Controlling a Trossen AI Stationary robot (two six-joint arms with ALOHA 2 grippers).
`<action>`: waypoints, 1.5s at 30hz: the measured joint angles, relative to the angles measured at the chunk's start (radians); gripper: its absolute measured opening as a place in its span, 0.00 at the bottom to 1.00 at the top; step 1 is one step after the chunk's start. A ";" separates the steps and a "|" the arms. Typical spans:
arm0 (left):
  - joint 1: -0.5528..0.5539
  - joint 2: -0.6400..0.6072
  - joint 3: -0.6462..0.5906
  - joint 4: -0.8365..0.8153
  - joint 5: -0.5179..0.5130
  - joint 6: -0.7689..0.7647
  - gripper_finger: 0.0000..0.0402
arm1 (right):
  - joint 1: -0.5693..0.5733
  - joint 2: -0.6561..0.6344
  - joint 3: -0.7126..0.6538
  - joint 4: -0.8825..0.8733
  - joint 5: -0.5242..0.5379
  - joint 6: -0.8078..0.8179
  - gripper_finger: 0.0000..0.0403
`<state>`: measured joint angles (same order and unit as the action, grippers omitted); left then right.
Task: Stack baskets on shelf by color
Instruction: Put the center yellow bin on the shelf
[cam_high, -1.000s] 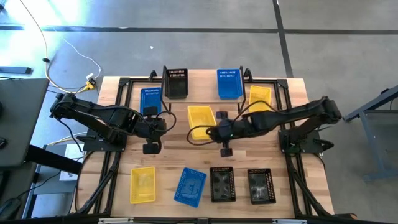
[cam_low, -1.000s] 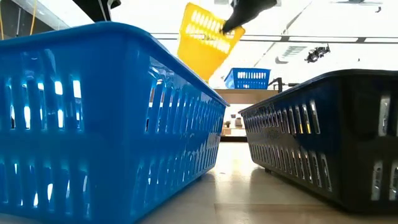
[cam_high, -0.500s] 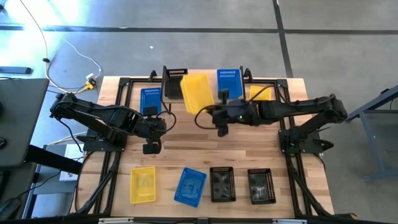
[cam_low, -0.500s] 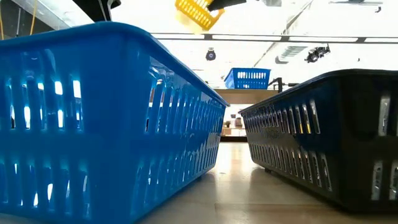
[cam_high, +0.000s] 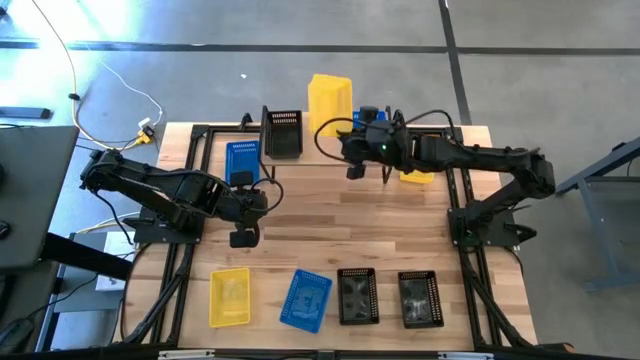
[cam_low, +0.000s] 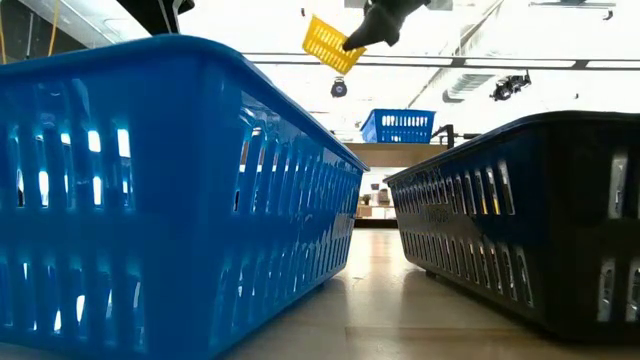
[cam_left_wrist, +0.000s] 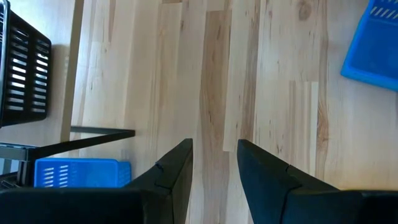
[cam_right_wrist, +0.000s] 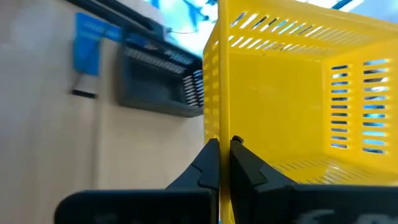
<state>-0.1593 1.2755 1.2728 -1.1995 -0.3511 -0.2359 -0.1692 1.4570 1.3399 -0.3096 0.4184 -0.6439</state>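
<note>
My right gripper (cam_high: 347, 130) is shut on a yellow basket (cam_high: 328, 98), held high over the table's far edge between a black basket (cam_high: 283, 133) and a blue basket (cam_high: 367, 120); the low view shows it up in the air (cam_low: 330, 45). That blue basket (cam_low: 398, 126) stands on the shelf (cam_low: 400, 150). Another yellow basket (cam_high: 418, 172) lies half under the right arm. My left gripper (cam_high: 262, 200) hangs open over the table's left middle, next to a blue basket (cam_high: 243, 160), with nothing between its fingers (cam_left_wrist: 214, 168). My right gripper pinches one side wall of the yellow basket at its rim (cam_right_wrist: 214, 124), one finger outside the wall and one inside. The fingers come nearly level from the table's right side. The basket is lifted clear and tipped on edge, its open side toward the wrist.
Near the front edge lie a yellow basket (cam_high: 230, 296), a blue one (cam_high: 307, 298) and two black ones (cam_high: 357, 297) (cam_high: 420, 298). The middle of the tabletop (cam_high: 340, 225) is bare wood. In the low view the front blue basket (cam_low: 170, 200) and a black one (cam_low: 530, 220) fill the foreground.
My right gripper has swung from the table's middle toward the far edge and risen, rolling at the wrist. The yellow basket has gone with it, lifted higher and tipped from lying nearly flat onto its edge.
</note>
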 joint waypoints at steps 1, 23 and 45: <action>0.000 0.000 0.000 0.000 0.000 0.000 0.29 | -0.001 0.000 0.000 -0.014 -0.016 0.020 0.00; 0.000 0.000 0.000 0.000 0.000 -0.049 0.29 | -0.028 0.138 0.000 -0.152 -0.097 0.147 0.00; 0.000 0.001 0.000 0.000 0.000 -0.049 0.29 | -0.073 0.178 0.001 -0.184 -0.183 0.199 0.00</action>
<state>-0.1594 1.2762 1.2728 -1.1999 -0.3508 -0.2852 -0.2420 1.6352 1.3411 -0.4936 0.2352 -0.4447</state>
